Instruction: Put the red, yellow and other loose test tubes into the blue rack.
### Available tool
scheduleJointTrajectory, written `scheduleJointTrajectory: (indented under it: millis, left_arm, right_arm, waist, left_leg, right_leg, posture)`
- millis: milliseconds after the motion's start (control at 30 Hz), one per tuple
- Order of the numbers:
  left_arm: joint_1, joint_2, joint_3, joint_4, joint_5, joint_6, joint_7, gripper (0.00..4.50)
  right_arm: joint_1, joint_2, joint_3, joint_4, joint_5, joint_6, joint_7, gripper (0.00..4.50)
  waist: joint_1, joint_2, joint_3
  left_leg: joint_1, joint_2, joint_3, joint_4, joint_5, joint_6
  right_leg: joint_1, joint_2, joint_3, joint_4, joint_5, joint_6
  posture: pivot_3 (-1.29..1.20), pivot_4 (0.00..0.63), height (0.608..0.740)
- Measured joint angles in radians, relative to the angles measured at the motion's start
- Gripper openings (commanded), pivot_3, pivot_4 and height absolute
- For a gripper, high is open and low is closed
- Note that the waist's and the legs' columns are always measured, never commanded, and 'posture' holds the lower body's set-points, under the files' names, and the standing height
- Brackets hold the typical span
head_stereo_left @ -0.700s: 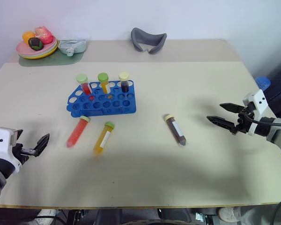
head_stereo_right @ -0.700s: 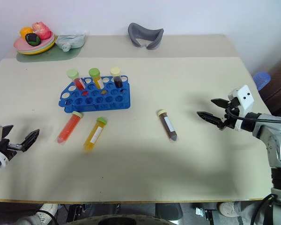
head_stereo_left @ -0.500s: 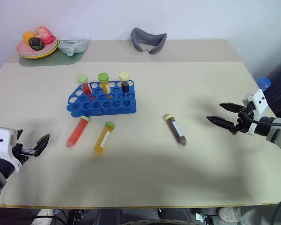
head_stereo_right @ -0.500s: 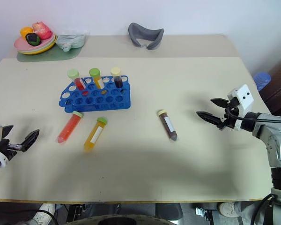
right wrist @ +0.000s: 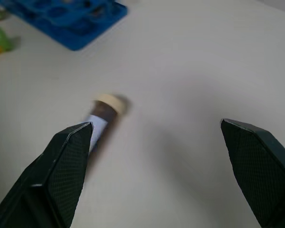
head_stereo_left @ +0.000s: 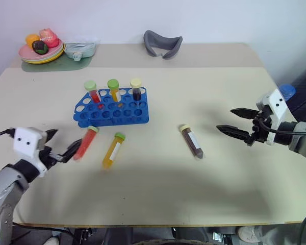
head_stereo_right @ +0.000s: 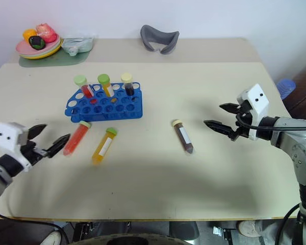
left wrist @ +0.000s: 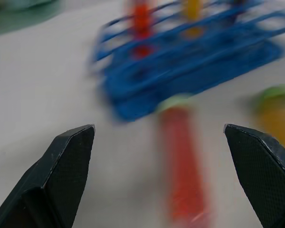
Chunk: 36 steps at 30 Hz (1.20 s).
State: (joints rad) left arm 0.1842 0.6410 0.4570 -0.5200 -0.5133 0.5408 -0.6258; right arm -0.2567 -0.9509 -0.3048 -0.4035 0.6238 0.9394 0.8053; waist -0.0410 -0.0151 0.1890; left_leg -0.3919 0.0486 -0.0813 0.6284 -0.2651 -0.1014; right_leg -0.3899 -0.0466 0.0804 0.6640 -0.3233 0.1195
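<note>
Loose test tubes lie flat on table (head_stereo_left: 158, 189), near side of blue rack (head_stereo_left: 112, 108): red tube (head_stereo_left: 85, 143) left, yellow tube (head_stereo_left: 113, 150) beside it, brown tube (head_stereo_left: 191, 141) well right. Left gripper (head_stereo_left: 61, 144) spread wide, empty, just left of red tube. Right gripper (head_stereo_left: 235, 121) spread wide, empty, right of brown tube.

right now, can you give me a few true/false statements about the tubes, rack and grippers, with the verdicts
1. Three capped tubes stand upright in the blue rack. True.
2. The red tube lies inside the rack. False: it lies on the table, just in front of the rack.
3. The right gripper holds the dark-brown tube. False: it is open, apart from the tube.
4. The yellow-orange tube lies beside the red one. True.
5. The left gripper is open. True.
</note>
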Motion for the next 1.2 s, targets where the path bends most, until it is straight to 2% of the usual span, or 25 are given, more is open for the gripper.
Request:
scheduleJointTrajectory:
  millis: [200,400,633,800,967,1100,1200]
  left_arm:
    - [-0.127,0.014,-0.176,0.018,0.002,-0.020,-0.077,4.49]
    - [-0.161,0.013,-0.272,0.013,-0.007,-0.026,-0.134,4.49]
    - [-0.138,0.019,-0.291,0.012,0.004,-0.057,-0.162,4.49]
    - [-0.110,0.040,-0.329,0.012,0.034,-0.106,-0.214,4.49]
    - [-0.101,0.048,-0.338,0.029,0.059,-0.161,-0.245,4.49]
    - [-0.099,0.045,-0.357,0.040,0.069,-0.184,-0.253,4.49]
    - [-0.094,0.044,-0.362,0.044,0.072,-0.202,-0.256,4.49]
  right_arm:
    - [-0.098,0.004,-0.004,-0.172,0.134,0.321,-0.152,4.38]
    - [-0.276,0.172,0.007,-0.194,0.208,0.643,-0.352,4.38]
    - [-0.314,0.176,0.046,-0.130,0.325,0.668,-0.533,4.38]
    - [-0.386,0.250,0.110,0.037,0.507,0.668,-0.838,4.38]
    - [-0.439,0.265,0.221,0.194,0.728,0.668,-1.163,4.38]
    - [-0.471,0.242,0.325,0.278,0.929,0.658,-1.383,4.38]
    - [-0.501,0.168,0.453,0.317,1.142,0.558,-1.566,4.38]
  waist:
    - [-0.003,0.000,0.000]
    - [-0.002,0.000,0.000]
    - [0.000,0.000,0.000]
    - [-0.006,0.000,0.000]
    - [-0.002,0.000,0.000]
    - [-0.003,0.000,0.000]
    - [-0.006,0.001,0.000]
  left_leg:
    - [0.000,0.000,0.000,0.000,0.000,0.000]
    - [-0.001,0.000,0.000,0.000,0.000,0.001]
    - [-0.001,0.000,0.000,0.001,-0.001,0.001]
    - [-0.001,0.001,0.000,0.001,-0.001,0.002]
    - [-0.003,0.000,0.000,0.001,-0.001,0.002]
    - [-0.004,0.001,0.000,0.001,-0.001,0.002]
    - [-0.005,0.001,0.000,0.002,-0.001,0.002]
  right_leg:
    - [0.000,0.000,0.000,0.000,0.000,0.000]
    - [-0.001,0.000,0.000,0.001,0.000,0.000]
    - [-0.001,0.000,0.000,0.000,0.000,0.000]
    - [-0.002,0.001,0.000,0.001,0.000,0.000]
    - [-0.003,0.000,0.000,0.001,0.000,0.000]
    - [-0.004,0.001,0.000,0.001,0.000,0.000]
    - [-0.005,0.001,0.000,0.001,0.000,0.000]
  posture:
    - [0.00,0.150,0.740]
    - [0.00,0.150,0.740]
    - [0.00,0.150,0.740]
    - [0.00,0.150,0.740]
    - [0.00,0.150,0.740]
    - [0.00,0.150,0.740]
    - [0.00,0.150,0.740]
